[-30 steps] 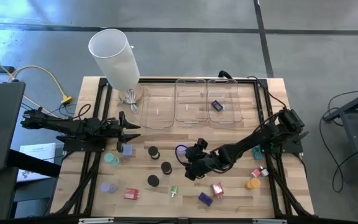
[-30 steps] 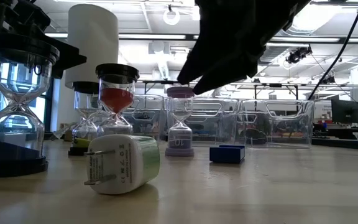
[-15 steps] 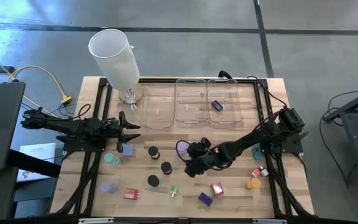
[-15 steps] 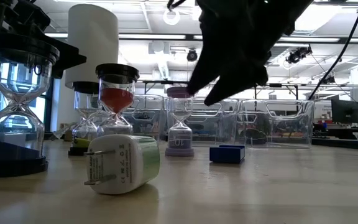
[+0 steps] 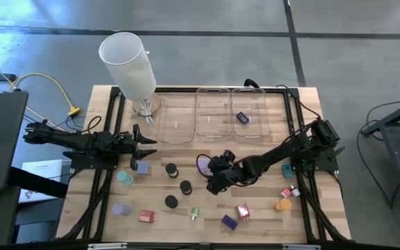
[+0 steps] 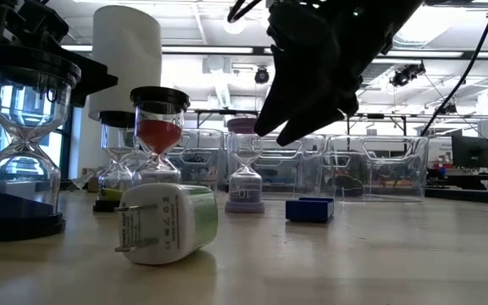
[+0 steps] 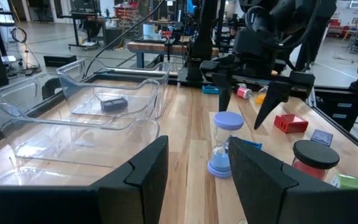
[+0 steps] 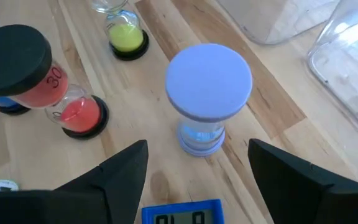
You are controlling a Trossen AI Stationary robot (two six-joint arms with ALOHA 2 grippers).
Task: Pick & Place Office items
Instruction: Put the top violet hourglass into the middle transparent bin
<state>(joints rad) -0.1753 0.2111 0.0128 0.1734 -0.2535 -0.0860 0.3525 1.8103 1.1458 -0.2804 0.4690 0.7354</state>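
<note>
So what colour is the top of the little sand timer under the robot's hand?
Lavender, a pale purple top on the sand timer. It shows best in the right wrist view.

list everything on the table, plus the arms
white cylinder: 1, white, back left corner
clear trays: 3, clear, row along the back edge
dark purple piece: 1, in the right-hand tray
black-capped sand timers: 3, table middle
lavender sand timer: 1, centre
green-and-white plug: 1, front middle
other small pieces: about nine; teal, lavender, red, pink, purple, orange; scattered at the front and sides
left gripper: open, left side
right gripper: open, facing the lavender sand timer
</note>
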